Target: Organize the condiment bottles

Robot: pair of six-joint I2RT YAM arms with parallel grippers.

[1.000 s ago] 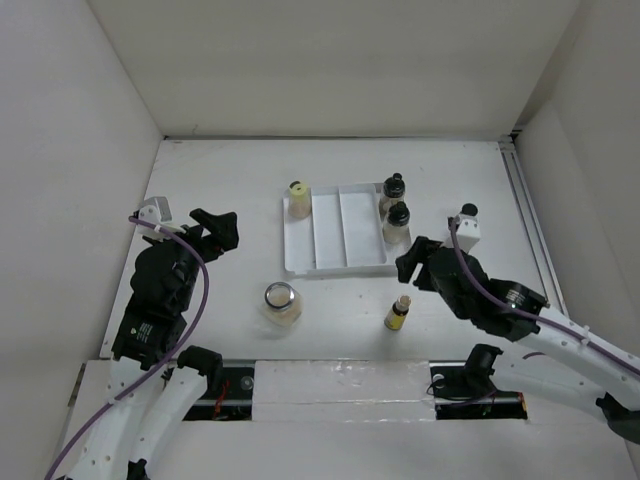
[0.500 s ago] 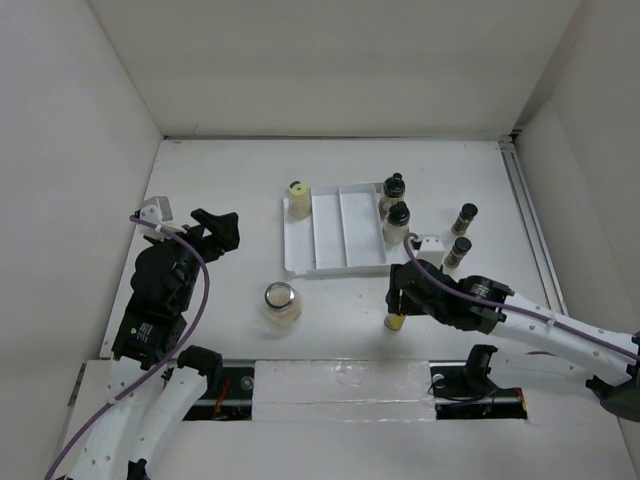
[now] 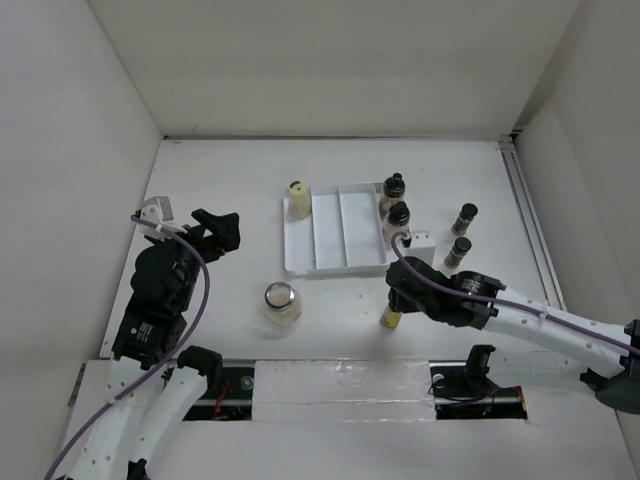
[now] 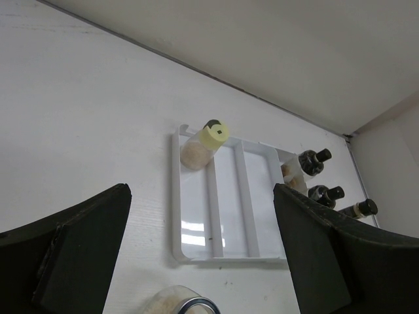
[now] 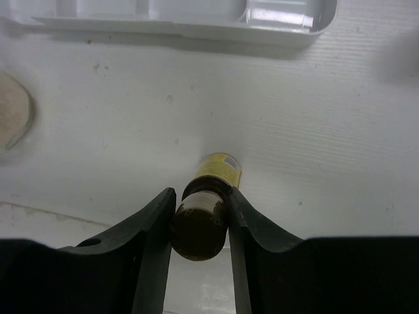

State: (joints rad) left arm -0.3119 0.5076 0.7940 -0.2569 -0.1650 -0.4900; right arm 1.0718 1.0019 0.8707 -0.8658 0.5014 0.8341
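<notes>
Top view: the right gripper (image 3: 393, 300) is low over the tabletop (image 3: 220, 170), just short of the near rim of the white tray (image 3: 330, 235). The small yellow-labelled bottle (image 3: 391, 318) is directly under it, but the jaws' state is not readable from here. Beyond these jaws, two black-capped shakers (image 3: 397, 215) stand in the tray's right compartment. Off to their right are two slim dark bottles (image 3: 465, 217) on the tabletop, and well to their left is the silver-lidded jar (image 3: 282, 302). The left gripper (image 3: 215, 232) hangs well apart from everything, carrying nothing.

Left wrist view: the left jaws are spread wide with nothing between them. Ahead of them lies the tray, with a yellow-capped bottle (image 4: 208, 137) at its far left corner, seemingly inside that compartment. The compartments between it and the shakers hold no bottle.

Right wrist view: the right jaws are closed on the small bottle's dark cap, one finger touching each side. The labelled body runs down to the tabletop, where the base appears to be just lifting off. The tray's near rim sits just ahead of the jaws.

Judgement: the grasp of this loose bottle looks made and the transfer to the tray has just begun. The move calls for a straight lift high enough to clear the rim, then a short carry forward. The bottle should be set down upright in a free compartment, away from the shakers. The grip is high on the cap, so the body may swing.
</notes>
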